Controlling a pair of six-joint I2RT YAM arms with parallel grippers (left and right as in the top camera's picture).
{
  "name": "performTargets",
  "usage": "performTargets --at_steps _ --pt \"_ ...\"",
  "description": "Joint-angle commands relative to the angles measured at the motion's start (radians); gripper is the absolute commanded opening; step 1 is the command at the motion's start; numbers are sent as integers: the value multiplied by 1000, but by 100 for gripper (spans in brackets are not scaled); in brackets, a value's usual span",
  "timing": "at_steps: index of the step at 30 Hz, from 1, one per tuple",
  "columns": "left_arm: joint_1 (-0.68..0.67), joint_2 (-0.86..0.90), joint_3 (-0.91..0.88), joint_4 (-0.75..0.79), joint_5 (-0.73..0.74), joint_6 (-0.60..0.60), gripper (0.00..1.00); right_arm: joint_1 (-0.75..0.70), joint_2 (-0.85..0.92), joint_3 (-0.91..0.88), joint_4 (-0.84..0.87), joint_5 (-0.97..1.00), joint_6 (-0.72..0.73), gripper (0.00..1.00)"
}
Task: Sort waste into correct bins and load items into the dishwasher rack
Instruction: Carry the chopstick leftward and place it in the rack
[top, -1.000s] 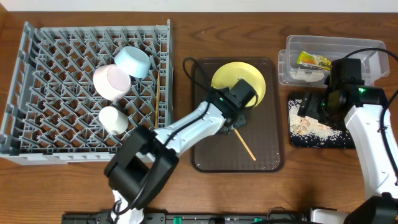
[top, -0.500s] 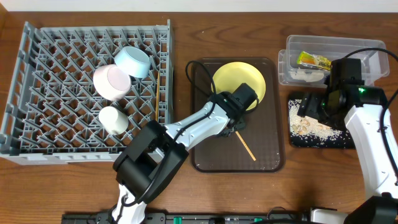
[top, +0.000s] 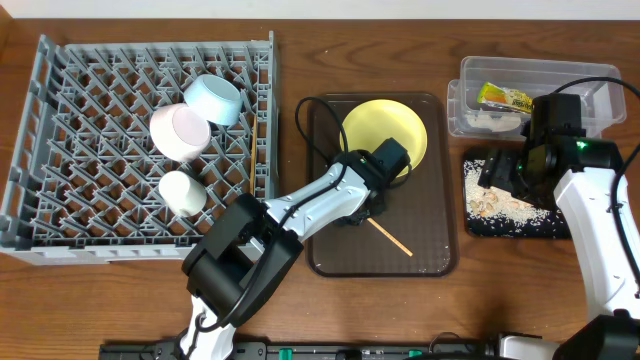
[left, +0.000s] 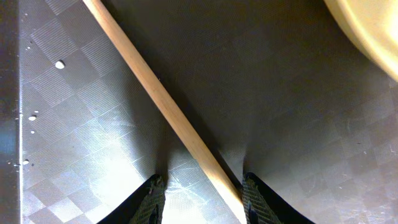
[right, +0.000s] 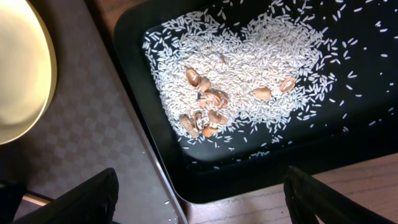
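Note:
One wooden chopstick (top: 392, 238) lies slantwise on the brown serving tray (top: 335, 250). In the left wrist view the chopstick (left: 155, 99) runs between the fingers of my left gripper (left: 204, 200), close to the right finger. My left gripper (top: 372, 207) is open and low over the tray. The yellow plate (top: 385, 128) sits at the tray's far end. My right gripper (top: 497, 172) is open and empty above the black tray (top: 480, 228), which holds rice scraps (right: 242, 68). The clear tub (top: 600, 82) holds the wrapper (top: 505, 97) and tissue (top: 482, 121).
The grey-blue dishwasher rack (top: 60, 215) at the left holds the light blue bowl (top: 213, 98), the white bowl (top: 180, 131) and the small white cup (top: 182, 192). A black cable loops near the serving tray's far left corner. The plate's edge (right: 18, 62) shows left of the black tray.
My left arm has shifted a little and settled over the chopstick, whose near end has hardly moved. The right arm has not moved.

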Motion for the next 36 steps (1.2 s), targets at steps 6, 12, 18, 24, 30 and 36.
performTargets --at_steps 6,12,18,24,30,36 --pt "3 52 -13 47 -21 -2 24 -10 -12 14 -3 -3 -13 83" --pt "3 52 -13 49 -20 -2 10 -10 -12 14 -4 -3 -13 83" --pt "17 51 -13 48 -27 34 6 -10 -12 14 -5 -3 -13 83" --pt "81 15 -4 2 -28 132 6 -10 -12 14 -5 -3 -13 83" --pt "168 -110 1 -15 -28 363 6 -10 -12 14 -5 -3 -13 83" --pt "216 -301 1 -25 -28 653 6 -10 -12 14 -8 -3 -13 83"
